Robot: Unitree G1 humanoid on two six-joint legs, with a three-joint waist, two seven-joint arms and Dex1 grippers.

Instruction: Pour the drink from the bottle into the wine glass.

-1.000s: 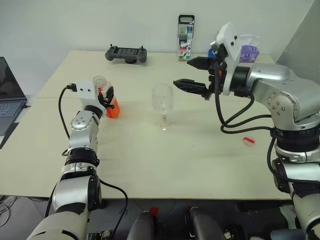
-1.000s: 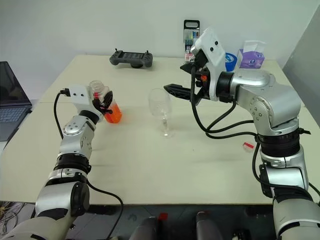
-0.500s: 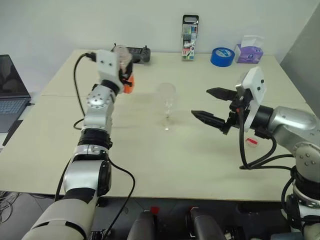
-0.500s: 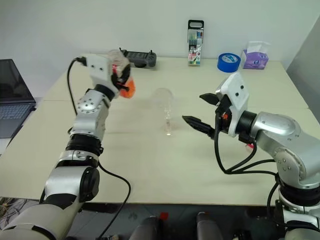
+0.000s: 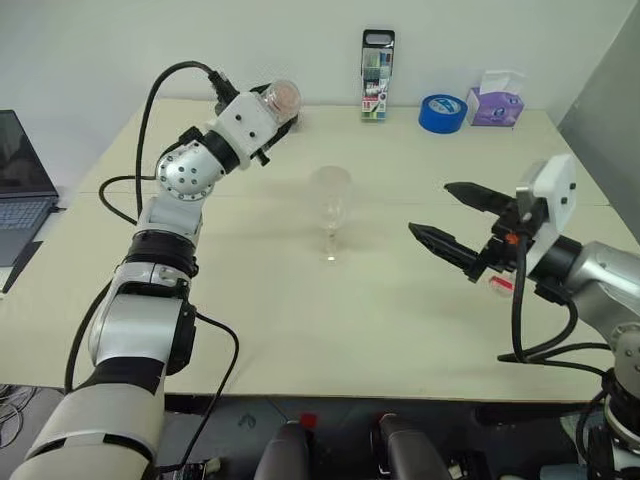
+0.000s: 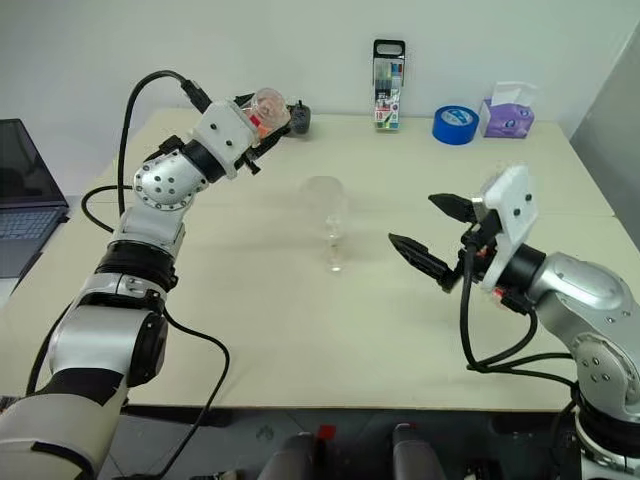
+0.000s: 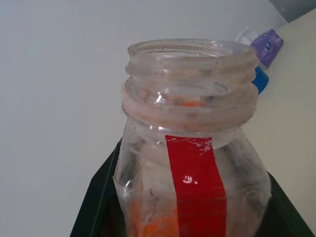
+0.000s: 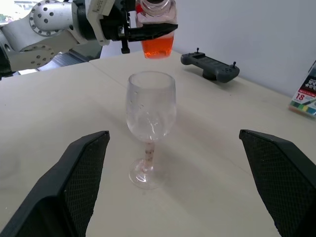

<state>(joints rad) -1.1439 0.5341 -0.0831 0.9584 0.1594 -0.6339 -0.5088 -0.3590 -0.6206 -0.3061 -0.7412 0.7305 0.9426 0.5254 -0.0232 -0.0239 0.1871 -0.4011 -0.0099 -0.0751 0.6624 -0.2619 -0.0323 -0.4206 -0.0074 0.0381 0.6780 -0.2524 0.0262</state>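
Left gripper [image 6: 262, 128] is clamping the uncapped bottle [image 6: 268, 106] aloft, with the wine glass [image 6: 327, 200] sitting below and beside it. Right gripper [image 6: 432, 235] is hanging wide and empty, facing the glass from nearby.

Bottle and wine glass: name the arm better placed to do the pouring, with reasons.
Left. Its gripper is shut on the uncapped bottle, raised near the empty wine glass. The right gripper hangs open and empty beside the glass.

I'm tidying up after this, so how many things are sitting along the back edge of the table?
4: a game controller behind the raised bottle, a pack of markers at the middle, then a blue tape roll and a purple tissue box toward the right. The bottle may hide more.
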